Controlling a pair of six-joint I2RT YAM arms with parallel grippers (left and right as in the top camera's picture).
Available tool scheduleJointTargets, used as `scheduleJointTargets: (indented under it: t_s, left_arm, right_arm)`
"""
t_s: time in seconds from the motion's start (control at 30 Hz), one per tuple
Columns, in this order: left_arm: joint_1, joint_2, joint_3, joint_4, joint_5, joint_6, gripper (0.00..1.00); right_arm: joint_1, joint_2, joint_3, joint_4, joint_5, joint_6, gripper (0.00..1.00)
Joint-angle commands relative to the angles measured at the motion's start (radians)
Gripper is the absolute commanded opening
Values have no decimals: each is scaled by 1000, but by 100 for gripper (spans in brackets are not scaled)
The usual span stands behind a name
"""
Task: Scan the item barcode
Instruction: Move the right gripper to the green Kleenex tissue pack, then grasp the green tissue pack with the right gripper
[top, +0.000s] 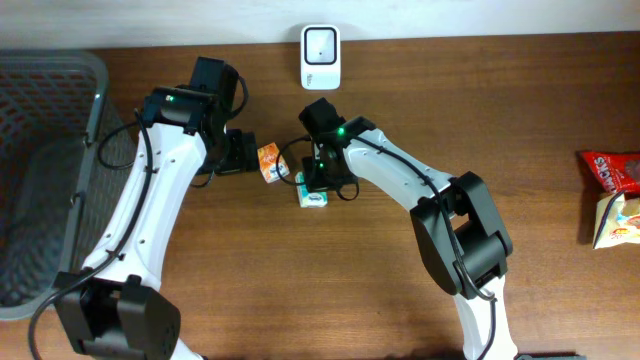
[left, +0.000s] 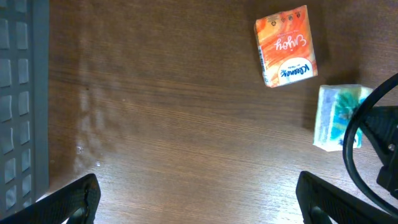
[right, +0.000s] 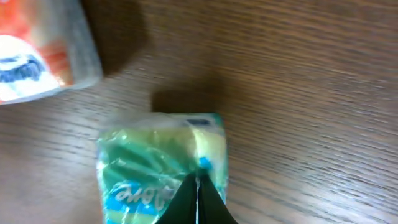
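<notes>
Overhead: the right gripper (top: 317, 182) sits over the green tissue pack (top: 313, 199), below the white scanner (top: 320, 55), with an orange tissue pack (top: 268, 162) just beside it.
Left wrist: the left gripper (left: 199, 202) hangs wide open and empty.
Right wrist: the jaws meet tip to tip on the green pack's top. Whether wrapper is pinched cannot be told. A firm hold, barcode facing the scanner, seems needed.

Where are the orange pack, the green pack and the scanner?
orange pack (left: 285, 45): left wrist view, top face.
green pack (right: 146, 163): right wrist view, top face.
scanner (top: 320, 56): overhead view, its middle.
</notes>
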Motion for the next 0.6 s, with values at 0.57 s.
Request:
scheduleJointTargets:
  t_s: [0.57]
  left_arm:
    - [3,2,5,1,-10,-13,99]
  right_arm:
    - [-75,-113,127,-206,-285,-196,4]
